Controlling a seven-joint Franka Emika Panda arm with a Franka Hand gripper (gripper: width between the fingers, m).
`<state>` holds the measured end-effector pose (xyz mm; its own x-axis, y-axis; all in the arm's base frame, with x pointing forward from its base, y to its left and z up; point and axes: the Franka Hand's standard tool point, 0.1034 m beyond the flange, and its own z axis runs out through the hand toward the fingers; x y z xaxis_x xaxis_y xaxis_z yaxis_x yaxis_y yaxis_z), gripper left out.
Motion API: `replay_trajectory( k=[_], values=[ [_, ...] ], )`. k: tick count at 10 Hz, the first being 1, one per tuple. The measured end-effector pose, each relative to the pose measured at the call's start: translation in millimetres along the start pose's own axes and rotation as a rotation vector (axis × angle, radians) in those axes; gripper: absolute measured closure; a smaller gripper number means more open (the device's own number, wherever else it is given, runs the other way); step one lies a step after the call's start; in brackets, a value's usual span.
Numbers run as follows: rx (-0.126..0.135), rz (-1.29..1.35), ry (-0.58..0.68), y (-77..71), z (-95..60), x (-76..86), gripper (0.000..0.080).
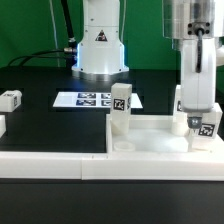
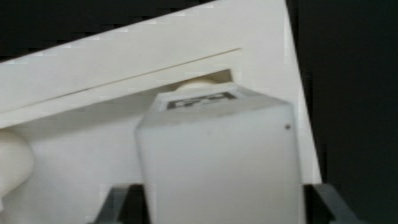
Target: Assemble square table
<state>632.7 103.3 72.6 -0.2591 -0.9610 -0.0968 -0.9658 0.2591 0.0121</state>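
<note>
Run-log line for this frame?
gripper shut on held leg | held leg at tabletop corner | second leg upright at another corner

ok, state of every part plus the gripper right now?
white plastic square tabletop plate: flat on the black table, sockets up.
short white tagged corner leg: upright on the plate, ungripped.
short white tagged held leg: upright at the plate's other corner.
loose white leg: lying on the table, off the plate.
gripper: shut on the held leg.

No legible lettering is showing, only coded tags [image 1: 87, 99] on the marker board [image 1: 60, 100] and the legs.
</note>
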Motion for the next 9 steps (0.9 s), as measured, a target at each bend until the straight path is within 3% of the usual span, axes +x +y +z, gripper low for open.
replay_trajectory(
  k=[1, 2, 3, 4, 7, 8, 9],
  values=[
    [-0.001, -0.016, 0.001, 0.2, 0.6, 0.1, 0.0493],
    [-0.001, -0.019, 0.001, 0.9, 0.8, -1.2, 0.0275],
    [-0.001, -0.172, 0.019, 3.8, 2.3, -4.7, 0.0275],
    [0.01, -0.357, 0.024, 6.2, 4.9, -8.3, 0.0176],
    [0.008, -0.509, 0.029, 4.6, 4.9, -4.2, 0.0151],
    [0.013, -0.634, 0.036, 3.5, 4.6, -4.9, 0.0151],
    [0.034, -0.799, 0.049, 1.0, 3.8, -10.8, 0.015]
  ],
)
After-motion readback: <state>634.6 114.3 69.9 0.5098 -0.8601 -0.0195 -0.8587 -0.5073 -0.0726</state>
